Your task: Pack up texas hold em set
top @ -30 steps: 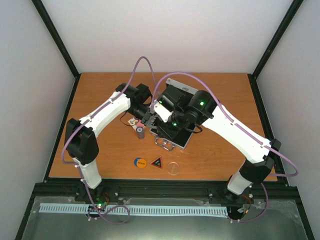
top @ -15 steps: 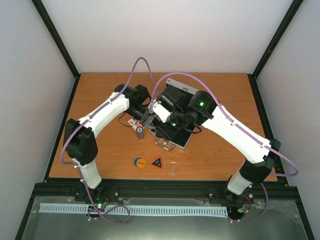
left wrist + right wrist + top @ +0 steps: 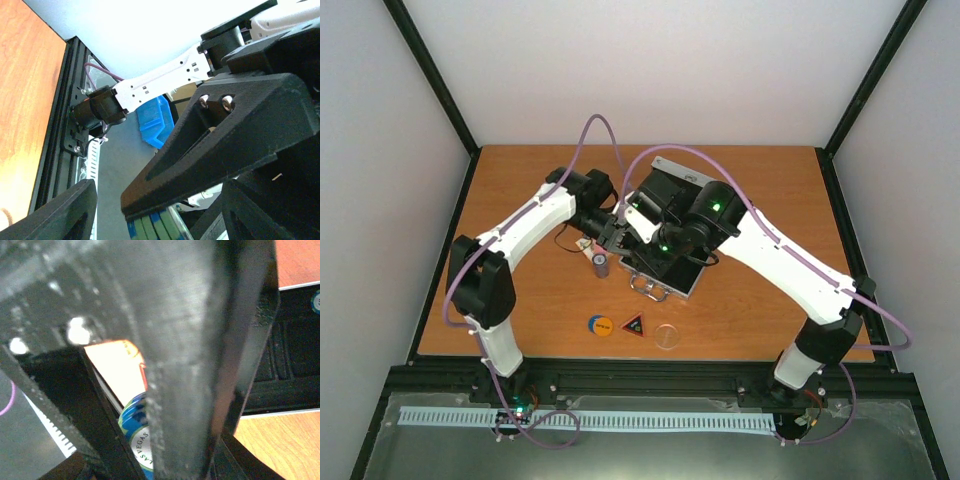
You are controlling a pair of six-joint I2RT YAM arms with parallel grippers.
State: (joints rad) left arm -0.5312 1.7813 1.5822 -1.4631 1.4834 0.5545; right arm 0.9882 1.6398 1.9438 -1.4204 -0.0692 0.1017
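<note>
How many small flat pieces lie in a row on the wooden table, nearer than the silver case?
3: orange round disc left, black-red triangle middle, clear round disc right. Others may be hidden.

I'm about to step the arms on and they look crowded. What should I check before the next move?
1. Case open: ok, its black inside shows.
2. Right gripper grip: cannot tell; a chip shows in its wrist view, contact hidden.
3. Left gripper open or shut: open.
4. Gap between the two: cannot tell; both crowd the case's left edge.
5. All pieces packed: not ok; chip stack, orange disc, triangle and clear disc sit on the table.
</note>
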